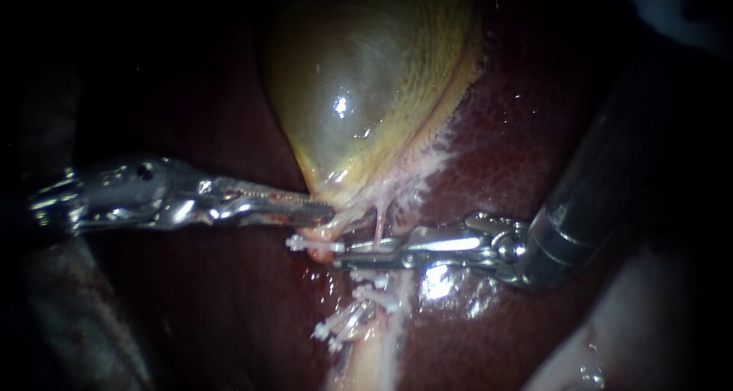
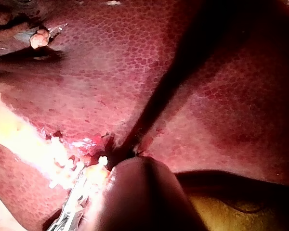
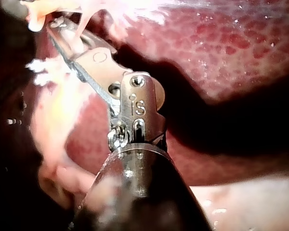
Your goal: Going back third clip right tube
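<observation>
Endoscope: pinched the narrow lower end of the gallbladder (image 1: pixel 366 93) between the jaws of the left instrument (image 1: pixel 324 212). Held the right instrument (image 1: pixel 355 250) low over the liver (image 1: pixel 534 131), jaws slightly spread, a thin tube (image 1: pixel 379 224) crossing the gap. Noted a white clip (image 1: pixel 309 244) just beyond the jaw tips, further clips (image 1: pixel 370 279) below. Left wrist: saw a dark, blurred shaft, tip hidden against the liver, clips just beside. Right wrist: found the jaws a little apart, a pale strand of tissue running between them.
</observation>
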Available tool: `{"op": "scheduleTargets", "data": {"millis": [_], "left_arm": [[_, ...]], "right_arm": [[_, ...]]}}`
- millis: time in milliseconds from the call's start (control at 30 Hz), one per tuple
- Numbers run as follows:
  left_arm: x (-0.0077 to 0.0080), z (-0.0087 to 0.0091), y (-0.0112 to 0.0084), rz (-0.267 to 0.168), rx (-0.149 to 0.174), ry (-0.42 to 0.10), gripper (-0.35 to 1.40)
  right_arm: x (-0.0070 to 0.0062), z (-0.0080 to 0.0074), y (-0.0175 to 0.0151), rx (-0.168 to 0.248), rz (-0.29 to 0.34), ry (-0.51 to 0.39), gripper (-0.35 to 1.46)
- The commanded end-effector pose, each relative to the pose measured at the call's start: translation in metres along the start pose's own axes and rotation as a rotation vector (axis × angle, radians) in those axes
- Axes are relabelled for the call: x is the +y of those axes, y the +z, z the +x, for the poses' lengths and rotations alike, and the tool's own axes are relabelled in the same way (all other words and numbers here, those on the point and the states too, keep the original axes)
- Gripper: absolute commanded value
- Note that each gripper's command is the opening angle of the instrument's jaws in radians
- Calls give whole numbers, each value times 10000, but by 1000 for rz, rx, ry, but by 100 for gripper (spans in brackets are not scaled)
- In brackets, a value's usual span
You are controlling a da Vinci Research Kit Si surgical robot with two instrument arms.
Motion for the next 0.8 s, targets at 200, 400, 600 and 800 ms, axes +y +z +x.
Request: {"op": "scheduleTargets", "data": {"millis": [200, 400, 600, 800], "left_arm": [[0, 0, 0, 0, 0, 0, -35], [0, 0, 0, 0, 0, 0, -35], [0, 0, 0, 0, 0, 0, -35], [0, 0, 0, 0, 0, 0, -35]], "right_arm": [[0, 0, 0, 0, 0, 0, -35], [0, 0, 0, 0, 0, 0, -35], [0, 0, 0, 0, 0, 0, -35], [0, 0, 0, 0, 0, 0, -35]]}}
